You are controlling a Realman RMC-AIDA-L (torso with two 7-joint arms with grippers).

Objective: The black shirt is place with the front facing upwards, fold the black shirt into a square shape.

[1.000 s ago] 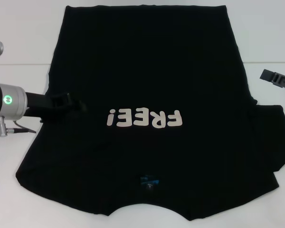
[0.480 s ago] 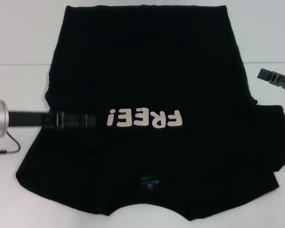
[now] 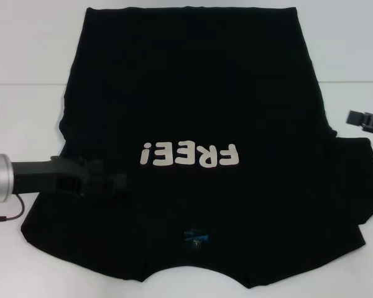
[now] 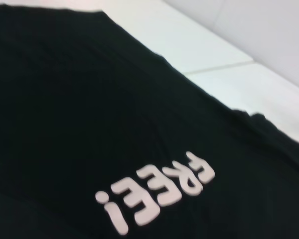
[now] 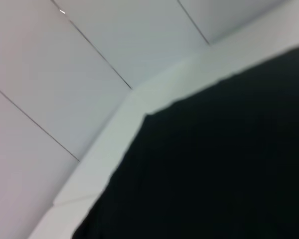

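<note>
The black shirt (image 3: 193, 93) lies flat on the white table (image 3: 25, 56), front up, with the cream letters "FREE!" (image 3: 189, 154) and a small blue neck label (image 3: 196, 236) at the near edge. Its right sleeve (image 3: 360, 180) sticks out to the right. My left gripper (image 3: 118, 185) reaches in from the left and hovers over the shirt's left part, near the "!" of the lettering. The left wrist view shows the shirt (image 4: 65, 99) and its letters (image 4: 157, 191). My right gripper (image 3: 360, 118) is at the right edge of the head view, beside the shirt over bare table. The right wrist view shows the shirt (image 5: 229, 164).
White table surface surrounds the shirt on the left, right and far sides. The right wrist view shows pale wall panels (image 5: 65, 74) behind the table's edge. A thin cable (image 3: 3, 217) hangs by my left arm.
My left gripper has moved toward the near side and a little farther over the shirt. My right gripper has shifted slightly toward the near side. The shirt has not moved.
</note>
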